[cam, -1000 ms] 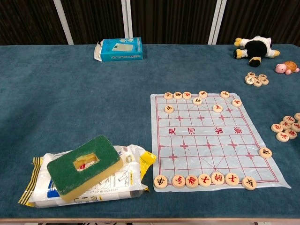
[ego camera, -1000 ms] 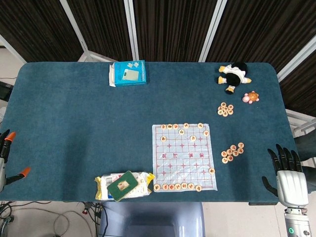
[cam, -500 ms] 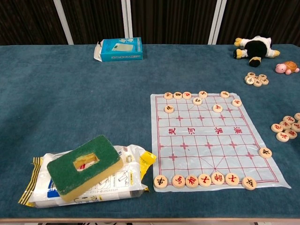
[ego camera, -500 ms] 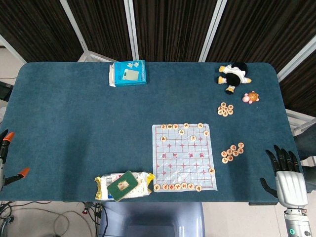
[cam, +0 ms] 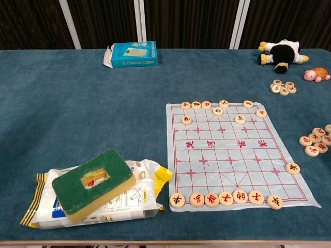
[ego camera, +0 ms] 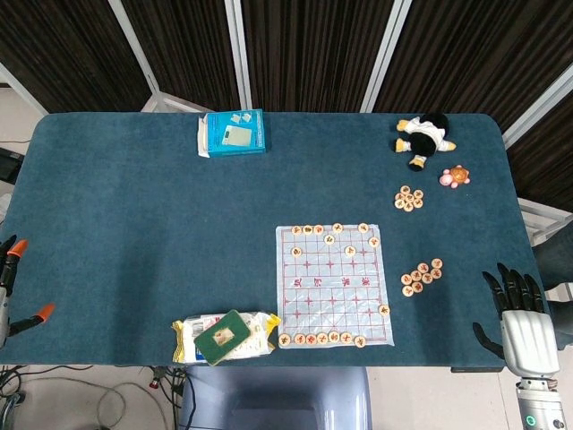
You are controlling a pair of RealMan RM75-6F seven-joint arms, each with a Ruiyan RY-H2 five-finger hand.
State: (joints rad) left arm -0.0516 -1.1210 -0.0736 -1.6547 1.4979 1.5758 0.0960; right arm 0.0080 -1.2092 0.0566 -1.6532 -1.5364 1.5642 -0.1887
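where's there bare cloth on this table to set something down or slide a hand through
The widest bare patch is the left half of the table, bordered by the blue box above and the wipes pack below. A band also lies free between the box and the chess board. It is crowded on the right: plush penguin, turtle toy, two piles of chess pieces.

right hand (ego camera: 524,327) open, near loose chess pieces (ego camera: 421,277)

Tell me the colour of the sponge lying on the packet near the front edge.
Dark green top, yellow underside: the sponge, clearest in the chest view.
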